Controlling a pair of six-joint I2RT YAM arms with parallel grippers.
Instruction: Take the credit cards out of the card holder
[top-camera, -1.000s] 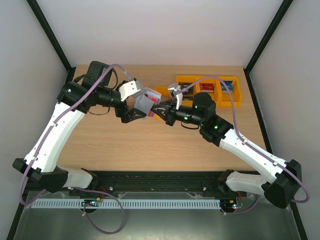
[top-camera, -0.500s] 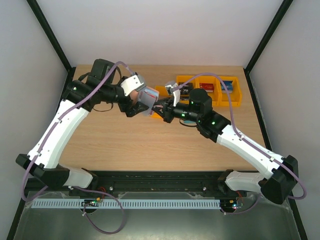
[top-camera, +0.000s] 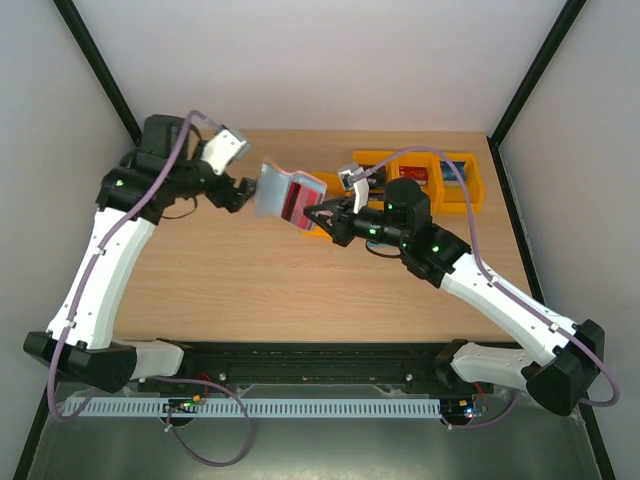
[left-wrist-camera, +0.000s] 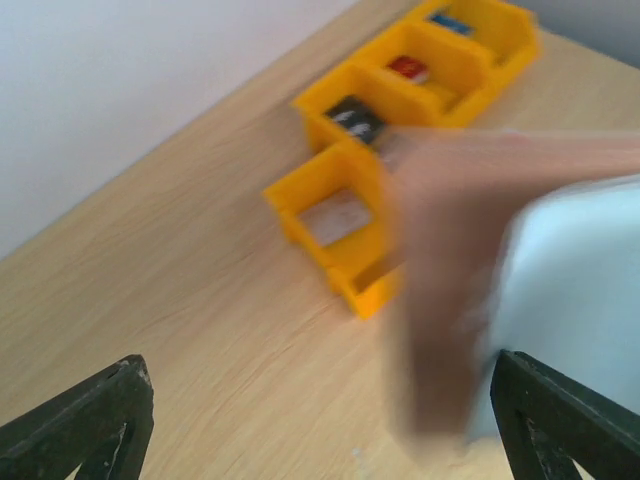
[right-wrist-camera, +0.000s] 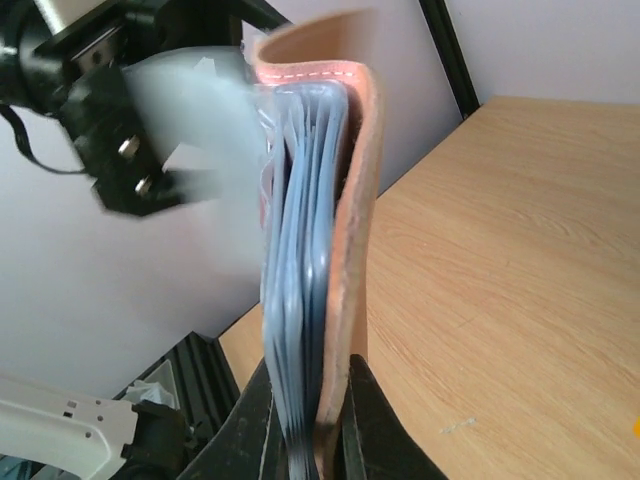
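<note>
- Top external view: the left tool (top-camera: 240, 192) hangs above the tabletop (top-camera: 250, 270) at the far left. Its fingers are too small here to tell how far apart they are.
- Just at 3 o'clock of it, a light blue-grey plastic sleeve of the card (top-camera: 268, 188) holder is in the air, motion-blurred. Whether it touches the left tool cannot be told.
- At 3 o'clock of that sleeve is the card holder (top-camera: 308, 184), lifted off the tabletop, with a red card (top-camera: 292, 200) showing at its open side.
- The right tool (top-camera: 318, 212) clamps the card holder from its 4 o'clock side.
- The orange bins (top-camera: 467, 203) sit in a row on the tabletop at 2 o'clock of the holder.
- Left wrist view: the left tool (left-wrist-camera: 315, 365) has its two fingers (left-wrist-camera: 100, 420) spread wide at the lower corners, with nothing pinched between them.
- The card holder (left-wrist-camera: 450, 260) is a pinkish-brown smear right of centre. Its light blue-grey plastic sleeve is a pale blur at its 3 o'clock.
- The orange bins (left-wrist-camera: 365, 290) lie beyond, running towards 1 o'clock.
- Right wrist view: the right tool (right-wrist-camera: 310, 425) is closed on the lower edge of the card holder (right-wrist-camera: 360, 200), which stands upright with blue-grey layers packed inside.
- The holder's light blue-grey plastic sleeve blurs at its 10 o'clock, next to the dark left tool.
</note>
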